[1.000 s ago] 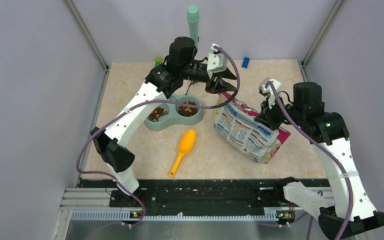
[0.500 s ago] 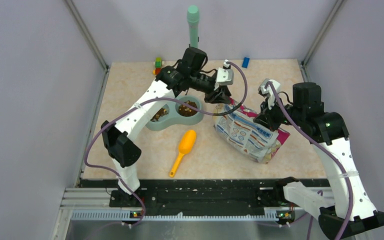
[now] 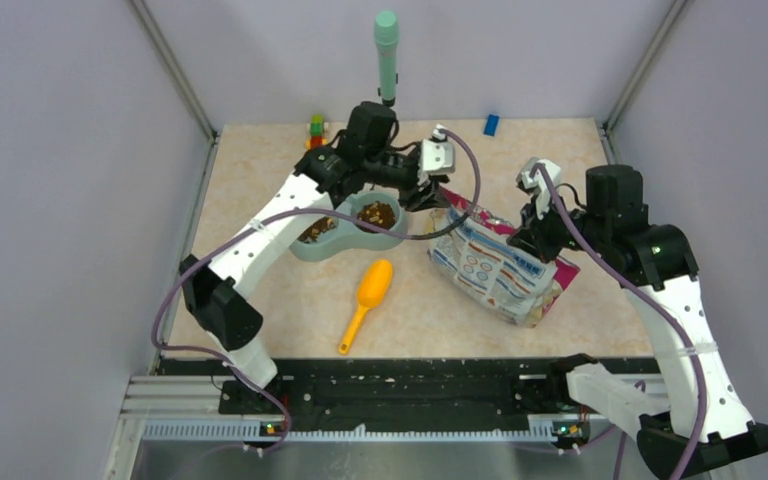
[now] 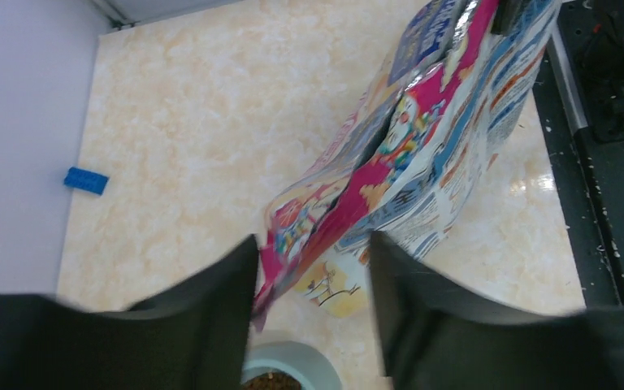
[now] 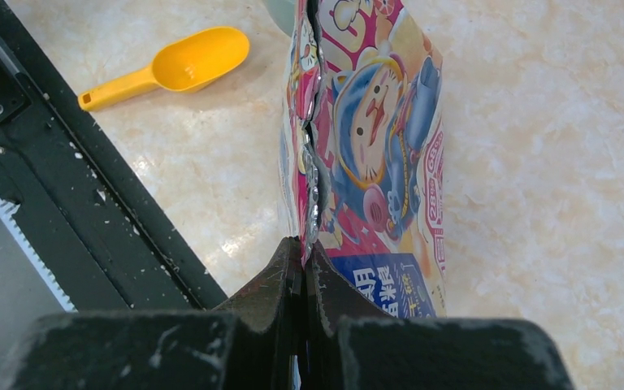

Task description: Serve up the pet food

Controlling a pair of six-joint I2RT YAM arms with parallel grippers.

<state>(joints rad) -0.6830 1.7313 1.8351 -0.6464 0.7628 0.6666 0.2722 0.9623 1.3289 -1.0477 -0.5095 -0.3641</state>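
Note:
Dark-brown pet food (image 3: 378,214) fills both cups of the grey-green double bowl (image 3: 332,247). Its rim (image 4: 318,361) and some kibble (image 4: 272,382) show at the bottom of the left wrist view. The glossy cat food bag (image 3: 490,265) stands right of the bowl. My left gripper (image 3: 430,200) hangs open by the bag's upper left corner (image 4: 292,231); that corner sits between the fingers (image 4: 211,317), close to the left one. My right gripper (image 5: 303,253) is shut on the bag's (image 5: 374,146) opened top edge. The orange scoop (image 3: 365,300) lies in front of the bowl.
A tall green cylinder (image 3: 387,55) stands at the back wall. Small stacked bricks (image 3: 316,127) and a blue brick (image 3: 491,124) lie at the back edge. A black rail (image 3: 390,385) runs along the near edge. Grey walls close in both sides.
My left gripper reached right and down toward the bag's top corner, then drew back a little to the left. The right gripper and the bag have stayed put.

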